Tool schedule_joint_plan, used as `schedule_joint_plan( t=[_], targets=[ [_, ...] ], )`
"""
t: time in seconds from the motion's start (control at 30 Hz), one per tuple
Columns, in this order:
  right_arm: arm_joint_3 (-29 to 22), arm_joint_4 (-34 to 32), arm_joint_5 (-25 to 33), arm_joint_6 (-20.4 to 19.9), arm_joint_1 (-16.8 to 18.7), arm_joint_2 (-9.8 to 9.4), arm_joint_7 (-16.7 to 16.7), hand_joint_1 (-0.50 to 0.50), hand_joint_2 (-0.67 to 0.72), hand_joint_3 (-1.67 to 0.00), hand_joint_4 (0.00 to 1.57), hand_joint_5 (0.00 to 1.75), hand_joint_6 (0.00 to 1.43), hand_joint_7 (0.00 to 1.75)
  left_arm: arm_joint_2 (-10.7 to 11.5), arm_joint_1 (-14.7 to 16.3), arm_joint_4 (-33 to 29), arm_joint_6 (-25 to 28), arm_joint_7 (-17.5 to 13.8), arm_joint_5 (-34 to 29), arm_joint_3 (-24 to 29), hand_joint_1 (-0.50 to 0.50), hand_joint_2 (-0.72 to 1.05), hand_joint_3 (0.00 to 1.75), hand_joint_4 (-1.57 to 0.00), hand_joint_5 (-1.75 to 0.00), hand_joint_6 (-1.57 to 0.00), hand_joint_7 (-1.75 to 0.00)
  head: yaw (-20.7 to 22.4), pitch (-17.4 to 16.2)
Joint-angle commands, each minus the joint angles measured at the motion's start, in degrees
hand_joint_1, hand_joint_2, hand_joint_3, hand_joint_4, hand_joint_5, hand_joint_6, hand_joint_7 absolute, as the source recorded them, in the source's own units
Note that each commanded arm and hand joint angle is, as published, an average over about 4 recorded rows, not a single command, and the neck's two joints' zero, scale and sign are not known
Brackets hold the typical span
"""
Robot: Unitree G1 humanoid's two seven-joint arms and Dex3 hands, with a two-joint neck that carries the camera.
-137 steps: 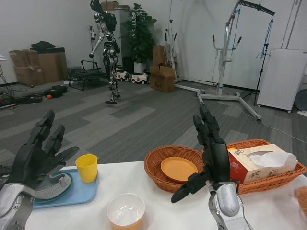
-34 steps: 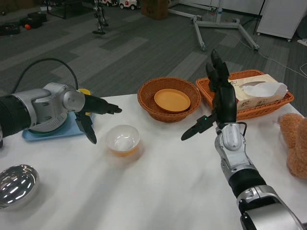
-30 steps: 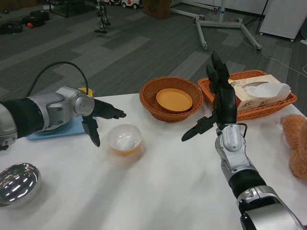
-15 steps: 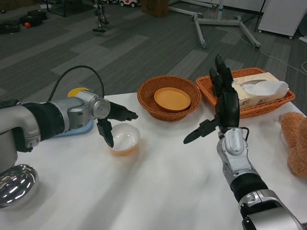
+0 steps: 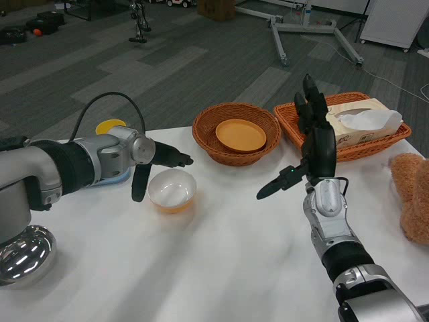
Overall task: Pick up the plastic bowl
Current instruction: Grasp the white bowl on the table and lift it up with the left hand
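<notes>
White bench: the plastic bowl [image 5: 171,190] sits just beside your left hand [image 5: 155,168], whose fingers are spread around its far-left rim, holding nothing. Right hand [image 5: 310,155] waits, splayed. Closing unevenly could skid or tip the bowl.

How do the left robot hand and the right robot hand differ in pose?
The left robot hand reaches sideways, fingers straddling the plastic bowl; the right robot hand stands upright, fingers pointing up, away from the bowl. The left is low by the table; the right is raised. Both hold nothing.
</notes>
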Motion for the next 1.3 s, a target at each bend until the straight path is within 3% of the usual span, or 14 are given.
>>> schedule_joint_plan(
  t=[0.03,0.23,0.47,0.7,1.3],
  targets=[
    [-0.15,-0.71,0.46,-0.76,1.09,0.30,-0.16,-0.45,0.47,0.00,0.00,0.00,0.00,0.00,-0.68,1.51,0.54,0.42,0.66,-0.38,-0.41,0.50,0.58,0.09,0.00,0.00,0.00,0.00,0.11,-0.11],
    [-0.15,-1.33,0.46,-0.76,1.53,0.30,-0.16,-0.46,0.47,0.00,0.00,0.00,0.00,0.00,-2.09,2.30,1.99,0.33,1.10,0.46,0.03,0.50,0.52,0.09,0.00,0.00,0.00,0.00,0.22,-0.20],
    [-0.13,-2.29,0.52,-0.76,2.23,0.30,-0.16,-0.46,0.47,0.00,0.00,0.00,0.00,0.00,-4.62,3.82,2.58,0.31,2.05,5.29,2.75,0.50,0.60,0.09,0.00,0.00,0.00,-0.02,0.35,-0.15],
    [0.07,-3.66,1.12,-0.76,3.20,0.30,-0.16,-0.46,0.47,0.00,0.00,0.00,0.00,0.00,-6.62,4.59,2.65,0.86,2.90,8.77,5.61,0.50,0.56,0.09,0.00,0.00,0.00,-0.03,0.27,-0.03],
    [0.56,-5.28,2.13,-0.76,4.47,0.03,-0.16,-0.46,0.47,0.00,0.00,0.00,0.00,0.00,-9.41,4.06,10.89,-2.72,7.96,7.10,3.63,0.50,0.60,0.09,0.00,0.00,0.00,-0.07,0.22,-0.07]
  ],
)
